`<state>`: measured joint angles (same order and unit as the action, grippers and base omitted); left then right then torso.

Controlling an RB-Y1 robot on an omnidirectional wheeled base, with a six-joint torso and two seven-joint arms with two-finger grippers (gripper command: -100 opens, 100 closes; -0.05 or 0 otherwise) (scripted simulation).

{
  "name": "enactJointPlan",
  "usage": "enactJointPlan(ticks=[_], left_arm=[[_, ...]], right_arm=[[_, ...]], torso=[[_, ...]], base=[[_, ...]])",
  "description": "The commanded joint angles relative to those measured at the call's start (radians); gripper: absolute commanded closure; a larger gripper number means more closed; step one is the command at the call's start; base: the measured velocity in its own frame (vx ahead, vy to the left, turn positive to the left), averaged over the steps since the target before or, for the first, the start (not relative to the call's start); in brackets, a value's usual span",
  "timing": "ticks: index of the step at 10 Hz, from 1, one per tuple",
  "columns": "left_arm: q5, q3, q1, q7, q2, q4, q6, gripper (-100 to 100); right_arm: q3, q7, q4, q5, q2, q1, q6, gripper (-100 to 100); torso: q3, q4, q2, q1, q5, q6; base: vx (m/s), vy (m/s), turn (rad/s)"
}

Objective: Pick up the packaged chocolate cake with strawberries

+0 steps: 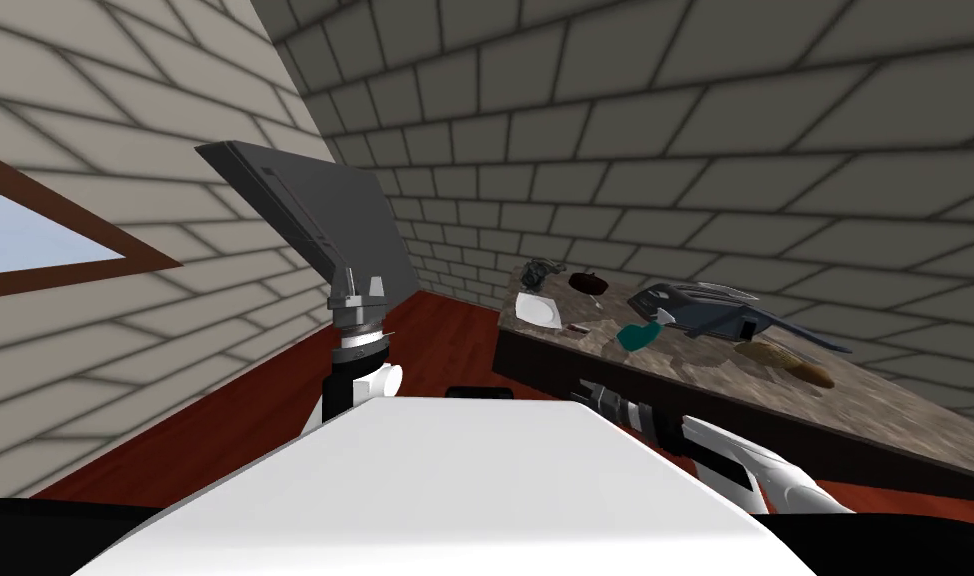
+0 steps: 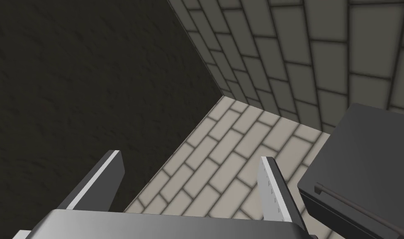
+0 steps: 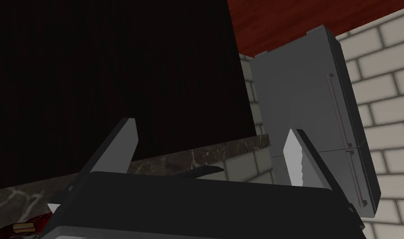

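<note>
A: Right, grippers first?
B: Both are spread wide and empty. The left gripper (image 1: 360,283) is raised, pointing up. The right gripper (image 3: 210,128) is low, facing the counter's (image 1: 865,395) dark front.
A: And the cake?
B: Probably the small red-brown packet (image 1: 578,328) near the counter's front edge, by the white dish (image 1: 540,308).
A: Which step?
B: Approach, I'd judge. Next, raise the right gripper above the marbled top and reach in.

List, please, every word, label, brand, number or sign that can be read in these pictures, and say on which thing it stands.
None: no text can be read.
The dark grey fridge bears no brand or label.
The things on the marble counter show no print.
The red package is too little in view to show any words.
</note>
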<state>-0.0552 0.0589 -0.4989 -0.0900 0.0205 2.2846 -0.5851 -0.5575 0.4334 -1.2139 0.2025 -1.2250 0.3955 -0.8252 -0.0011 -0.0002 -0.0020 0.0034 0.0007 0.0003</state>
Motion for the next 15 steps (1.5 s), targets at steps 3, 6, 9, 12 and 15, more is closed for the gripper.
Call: enactJointPlan(ticks=[3, 6, 9, 12, 15], left_arm=[[0.000, 0.000, 0.000, 0.000, 0.000, 0.000, 0.000, 0], [0.000, 0.000, 0.000, 0.000, 0.000, 0.000, 0.000, 0], [0.000, 0.000, 0.000, 0.000, 0.000, 0.000, 0.000, 0], [0.000, 0.000, 0.000, 0.000, 0.000, 0.000, 0.000, 0], [0.000, 0.000, 0.000, 0.000, 0.000, 0.000, 0.000, 0]], right_arm=[[-0.045, 0.055, 0.093, 0.056, -0.099, -0.020, -0.024, -100], [-0.065, 0.077, 0.150, 0.083, -0.154, -0.031, -0.028, -100], [-0.101, 0.116, 0.226, 0.136, -0.235, -0.053, -0.029, -100], [-0.133, 0.147, 0.288, 0.188, -0.300, -0.073, -0.023, -100], [-0.146, 0.161, 0.314, 0.212, -0.334, -0.083, -0.017, -100]], torso=[[0.000, 0.000, 0.000, 0.000, 0.000, 0.000], [0.000, 0.000, 0.000, 0.001, 0.000, -0.001], [0.000, 0.000, 0.000, 0.001, 0.000, 0.000], [0.000, 0.000, -0.001, 0.003, 0.001, 0.000], [0.000, 0.000, -0.001, 0.002, 0.000, 0.000]], base=[[0.022, 0.053, 0.134], [0.028, 0.059, 0.104], [0.027, 0.064, 0.117], [0.044, 0.089, 0.143], [0.043, 0.052, 0.092]])
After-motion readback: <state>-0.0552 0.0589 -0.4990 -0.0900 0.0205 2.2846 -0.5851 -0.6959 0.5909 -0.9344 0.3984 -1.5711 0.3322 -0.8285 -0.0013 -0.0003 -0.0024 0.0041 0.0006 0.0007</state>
